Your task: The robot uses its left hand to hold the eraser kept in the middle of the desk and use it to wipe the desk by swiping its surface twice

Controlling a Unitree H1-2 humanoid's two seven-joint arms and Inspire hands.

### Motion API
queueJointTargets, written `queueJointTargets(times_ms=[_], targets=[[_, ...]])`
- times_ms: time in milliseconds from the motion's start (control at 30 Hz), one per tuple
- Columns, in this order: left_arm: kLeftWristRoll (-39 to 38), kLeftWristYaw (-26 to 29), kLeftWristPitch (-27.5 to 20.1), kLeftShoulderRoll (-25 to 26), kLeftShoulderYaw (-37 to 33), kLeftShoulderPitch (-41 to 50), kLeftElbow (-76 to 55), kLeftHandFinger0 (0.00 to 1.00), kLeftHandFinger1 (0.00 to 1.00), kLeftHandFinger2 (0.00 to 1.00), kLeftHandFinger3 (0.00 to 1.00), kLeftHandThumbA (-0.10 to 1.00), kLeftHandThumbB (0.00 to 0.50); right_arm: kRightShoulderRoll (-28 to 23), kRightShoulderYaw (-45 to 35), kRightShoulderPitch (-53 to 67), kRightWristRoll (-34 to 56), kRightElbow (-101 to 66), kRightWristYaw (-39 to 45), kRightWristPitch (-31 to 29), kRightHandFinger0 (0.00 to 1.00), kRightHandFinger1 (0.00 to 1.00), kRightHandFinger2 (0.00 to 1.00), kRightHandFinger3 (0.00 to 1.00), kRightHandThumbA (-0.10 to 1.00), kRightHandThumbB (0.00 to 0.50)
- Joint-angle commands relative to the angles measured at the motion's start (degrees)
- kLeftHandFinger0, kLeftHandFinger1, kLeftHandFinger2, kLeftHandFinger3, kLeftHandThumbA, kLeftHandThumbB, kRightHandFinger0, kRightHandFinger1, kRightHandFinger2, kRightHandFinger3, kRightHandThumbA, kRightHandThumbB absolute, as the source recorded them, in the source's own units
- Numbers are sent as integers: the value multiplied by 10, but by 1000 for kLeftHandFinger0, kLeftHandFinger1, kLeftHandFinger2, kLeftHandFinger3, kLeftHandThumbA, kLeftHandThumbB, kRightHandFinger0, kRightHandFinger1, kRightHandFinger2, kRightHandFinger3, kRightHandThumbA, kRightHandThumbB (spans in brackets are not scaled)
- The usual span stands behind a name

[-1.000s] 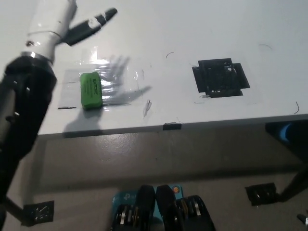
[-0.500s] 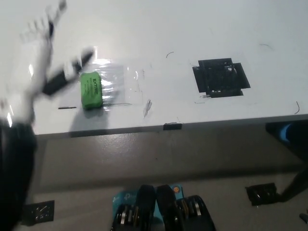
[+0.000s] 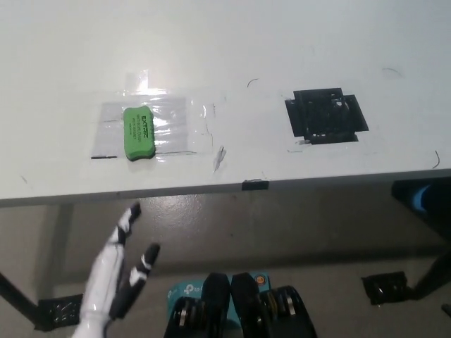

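A green eraser (image 3: pixel 139 132) lies flat on the white desk (image 3: pixel 232 49), on a patch of clear tape (image 3: pixel 165 128) at the left of the desktop. Nothing touches it. My white left hand (image 3: pixel 113 278) hangs in front of the desk's front edge at the lower left, over the floor, well clear of the eraser. Its fingers are spread apart and hold nothing. My black right hand is out of the picture.
A square of black tape (image 3: pixel 325 115) marks the desk at the right. A small dark tab (image 3: pixel 254 185) sits on the front edge. Dark desk feet (image 3: pixel 386 285) stand on the floor at the lower right and lower left.
My left hand has swung away from above the eraser, down and back past the desk's front edge. The eraser has stayed in place on the tape.
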Motion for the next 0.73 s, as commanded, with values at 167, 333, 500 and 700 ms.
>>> queueJointTargets(times_ms=[167, 333, 500, 700], targets=[[-66, 50, -116, 4, 52, 6, 96, 1000, 1000, 1000, 1000, 1000, 235, -8, 4, -27, -10, 10, -2, -28, 1000, 1000, 1000, 1000, 1000, 476], [-113, 25, -75, 8, 76, -3, 138, 1000, 1000, 1000, 1000, 1000, 199, -4, 6, -29, -10, 7, -5, -13, 1000, 1000, 1000, 1000, 1000, 466], [-114, 23, -53, 5, 83, -24, 159, 1000, 1000, 1000, 1000, 1000, 304, -5, 2, -39, -10, 11, -9, -19, 1000, 1000, 1000, 1000, 1000, 465], [-156, 19, -68, 5, 94, -36, 191, 1000, 1000, 1000, 1000, 1000, 265, -7, 2, -33, -8, 10, -4, -18, 1000, 1000, 1000, 1000, 1000, 500]])
